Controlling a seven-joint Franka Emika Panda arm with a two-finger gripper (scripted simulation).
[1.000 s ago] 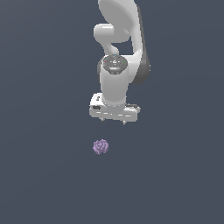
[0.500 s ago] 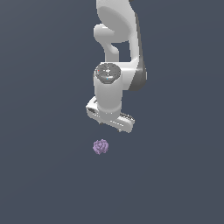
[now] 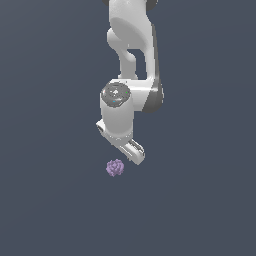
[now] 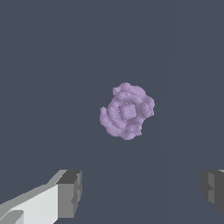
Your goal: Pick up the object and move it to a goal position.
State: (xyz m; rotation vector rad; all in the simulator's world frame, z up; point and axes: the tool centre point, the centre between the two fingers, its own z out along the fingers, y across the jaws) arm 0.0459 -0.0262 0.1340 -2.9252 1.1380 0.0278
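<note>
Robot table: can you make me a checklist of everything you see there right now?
Surface: plain dark grey floor, no marks.
Job's things: purple ball, lumpy, lying alone on the floor, untouched.
Clutter: nothing seen.
Gripper: gripper open, empty, above the ball and a bit to the exterior view's right; in the wrist view its fingers stand wide apart and the ball is not between them.
Cables: nothing seen.
Surroundings: nothing seen beyond the white arm.
</note>
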